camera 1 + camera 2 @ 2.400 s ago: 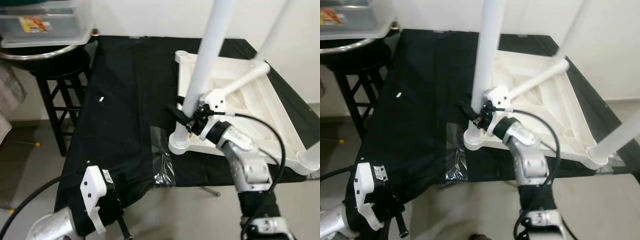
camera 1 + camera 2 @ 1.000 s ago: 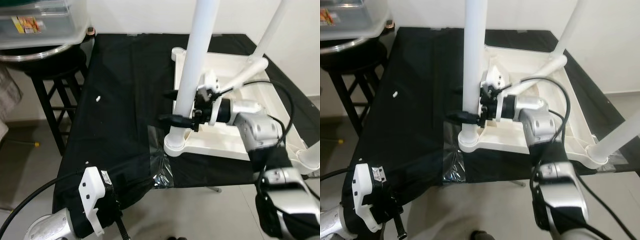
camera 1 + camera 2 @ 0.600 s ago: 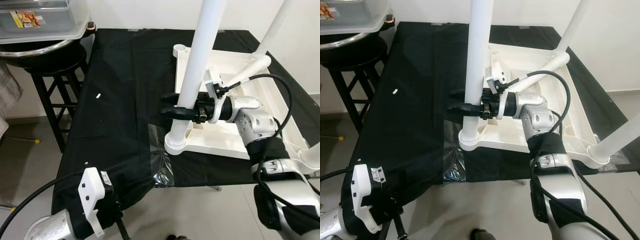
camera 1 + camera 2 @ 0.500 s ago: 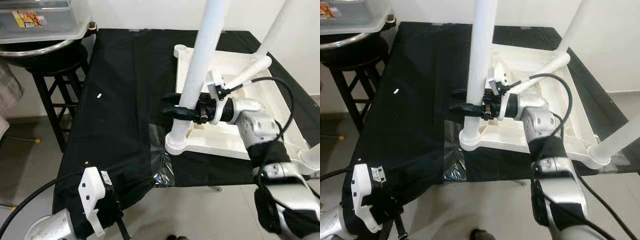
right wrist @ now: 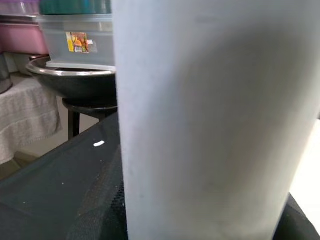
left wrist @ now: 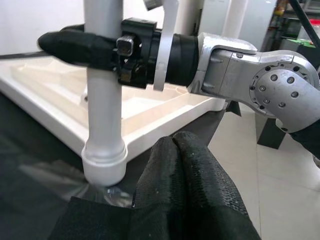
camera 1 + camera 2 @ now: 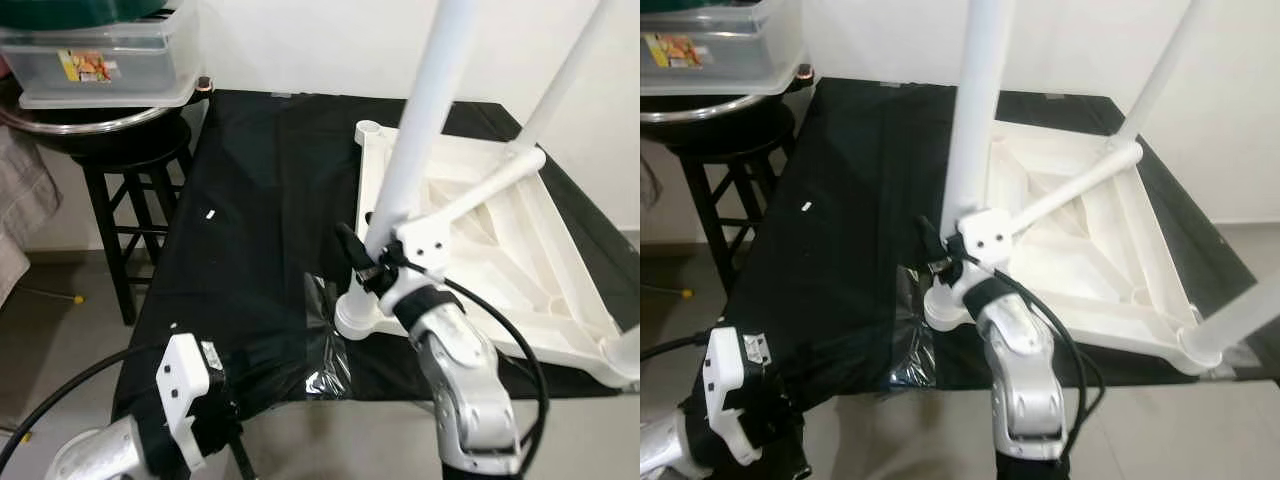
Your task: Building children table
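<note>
The tabletop [image 7: 500, 240] lies upside down on a black cloth [image 7: 250, 230], three legs pointing up. At left, a stool [image 7: 120, 190] carries a bin [image 7: 100, 65]. The left gripper [image 6: 185, 165], fingers pressed together and empty, hangs low by the cloth's near edge. The right gripper [image 7: 362, 262] clamps the near leg [image 7: 415, 150] just above its socket.

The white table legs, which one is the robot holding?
The near-left leg, standing in the corner nearest the robot. The right gripper has its fingers clamped round it low down; two other legs stand untouched, and one lies across the tabletop.
</note>
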Controlling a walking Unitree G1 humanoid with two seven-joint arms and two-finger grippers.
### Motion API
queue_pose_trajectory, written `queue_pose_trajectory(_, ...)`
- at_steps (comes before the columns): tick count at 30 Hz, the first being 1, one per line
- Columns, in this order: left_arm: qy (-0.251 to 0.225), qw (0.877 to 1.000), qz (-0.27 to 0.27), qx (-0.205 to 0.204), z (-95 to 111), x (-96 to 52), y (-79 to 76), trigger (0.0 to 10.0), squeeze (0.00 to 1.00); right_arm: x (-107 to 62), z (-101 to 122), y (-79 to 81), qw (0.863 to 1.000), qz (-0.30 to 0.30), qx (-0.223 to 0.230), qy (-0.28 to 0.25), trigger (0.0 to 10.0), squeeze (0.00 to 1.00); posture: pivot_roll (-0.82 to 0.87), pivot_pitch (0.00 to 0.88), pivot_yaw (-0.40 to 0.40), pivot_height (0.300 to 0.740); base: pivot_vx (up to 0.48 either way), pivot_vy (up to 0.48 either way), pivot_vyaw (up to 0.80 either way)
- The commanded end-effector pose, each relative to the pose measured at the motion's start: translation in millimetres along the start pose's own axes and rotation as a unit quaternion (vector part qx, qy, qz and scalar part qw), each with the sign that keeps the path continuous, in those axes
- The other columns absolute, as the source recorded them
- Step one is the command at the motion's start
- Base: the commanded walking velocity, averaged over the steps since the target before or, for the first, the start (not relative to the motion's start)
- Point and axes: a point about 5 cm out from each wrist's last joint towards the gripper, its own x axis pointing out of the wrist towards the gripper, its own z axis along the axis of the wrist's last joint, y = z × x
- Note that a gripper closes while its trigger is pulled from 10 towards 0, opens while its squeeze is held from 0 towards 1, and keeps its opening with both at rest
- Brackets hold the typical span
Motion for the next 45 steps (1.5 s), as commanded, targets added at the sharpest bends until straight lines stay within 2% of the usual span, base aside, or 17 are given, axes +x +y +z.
queue_pose_trajectory(1,0.0,1.0,-0.004,-0.01,-3,-0.2,-0.9,10.0,0.0,-4.0,-32,-8.4,0.996,-0.019,-0.016,0.086,10.0,0.0,0.05,0.156,-0.07,0.74,0.0,0.0,0.0)
queue_pose_trajectory(4,0.0,1.0,-0.003,-0.009,-2,-0.6,-0.2,10.0,0.0,-2.9,-25,-7.7,0.996,-0.024,-0.013,0.08,10.0,0.0,0.05,0.158,-0.07,0.74,0.0,0.0,0.0)
queue_pose_trajectory(5,0.0,1.0,-0.003,-0.008,-2,-0.6,0.0,10.0,0.0,-1.0,-21,-9.2,0.997,-0.02,-0.003,0.073,10.0,1.0,0.05,0.16,-0.07,0.74,0.0,0.0,0.0)
queue_pose_trajectory(10,0.0,1.0,-0.003,-0.007,-2,-0.1,0.1,10.0,0.0,10.2,-3,-10.6,0.998,0.045,0.016,0.04,10.0,1.0,0.04,0.163,-0.07,0.74,0.0,0.0,0.0)
queue_pose_trajectory(13,-0.001,1.0,-0.004,-0.008,-2,0.8,-1.0,10.0,0.0,18.0,8,-11.4,0.978,0.204,-0.029,0.021,10.0,1.0,0.05,0.169,-0.071,0.74,0.0,0.0,0.0)
queue_pose_trajectory(14,-0.002,1.0,-0.005,-0.008,-1,1.1,-1.4,10.0,0.0,19.5,12,-14.6,0.97,0.24,-0.039,0.013,10.0,0.22,0.05,0.171,-0.073,0.74,0.0,0.0,0.0)
queue_pose_trajectory(15,-0.002,1.0,-0.005,-0.008,-1,1.1,-1.4,10.0,0.0,19.5,12,-14.6,0.97,0.24,-0.039,0.013,10.0,0.22,0.05,0.171,-0.073,0.74,0.0,0.0,0.0)
queue_pose_trajectory(16,-0.004,1.0,-0.005,-0.007,0,1.4,-2.2,10.0,0.0,26.8,15,-26.5,0.959,0.28,-0.049,0.013,10.0,0.0,0.05,0.177,-0.074,0.74,0.0,0.0,0.0)
queue_pose_trajectory(20,-0.002,1.0,-0.003,-0.009,1,-0.1,-4.8,10.0,0.0,39.0,17,-42.0,0.942,0.324,-0.081,0.028,10.0,0.0,0.07,0.189,-0.077,0.74,0.0,0.0,0.0)
queue_pose_trajectory(23,-0.002,1.0,-0.002,-0.01,1,-0.5,-5.1,10.0,0.0,41.0,17,-44.0,0.939,0.331,-0.084,0.03,10.0,0.0,0.07,0.189,-0.077,0.74,0.0,0.0,0.0)
queue_pose_trajectory(31,0.007,1.0,0.011,-0.013,5,-8.8,-10.7,10.0,0.0,60.7,35,-57.3,0.903,0.428,-0.04,0.021,10.0,0.0,0.11,0.237,-0.091,0.74,0.0,0.0,0.0)
queue_pose_trajectory(32,0.009,1.0,0.015,-0.013,6,-10.5,-11.3,10.0,0.0,62.1,35,-60.0,0.894,0.447,-0.025,0.023,7.8,0.0,0.12,0.242,-0.094,0.74,0.0,0.0,0.0)
queue_pose_trajectory(34,0.011,1.0,0.017,-0.013,6,-11.6,-11.8,10.0,0.0,63.4,34,-62.4,0.887,0.461,-0.015,0.023,7.8,0.0,0.12,0.244,-0.095,0.74,0.0,0.0,0.0)
queue_pose_trajectory(35,0.012,1.0,0.021,-0.013,6,-12.9,-11.6,10.0,0.0,63.0,33,-64.4,0.878,0.478,-0.006,0.029,0.0,0.0,0.12,0.246,-0.097,0.74,0.0,0.0,0.0)
queue_pose_trajectory(39,0.011,0.999,0.03,-0.01,7,-14.9,-9.8,10.0,0.0,58.6,28,-68.4,0.861,0.507,0.011,0.043,0.0,0.0,0.12,0.24,-0.101,0.74,0.0,0.0,0.0)
queue_pose_trajectory(44,0.011,0.999,0.034,-0.008,7,-14.8,-8.3,10.0,0.0,56.0,23,-71.6,0.856,0.514,0.02,0.047,0.0,0.0,0.11,0.231,-0.103,0.74,0.0,0.0,0.0)
queue_pose_trajectory(45,0.009,0.999,0.036,-0.006,7,-14.1,-7.2,10.0,0.0,53.2,20,-74.1,0.862,0.504,0.023,0.046,0.0,0.0,0.11,0.225,-0.107,0.74,0.0,0.0,0.0)
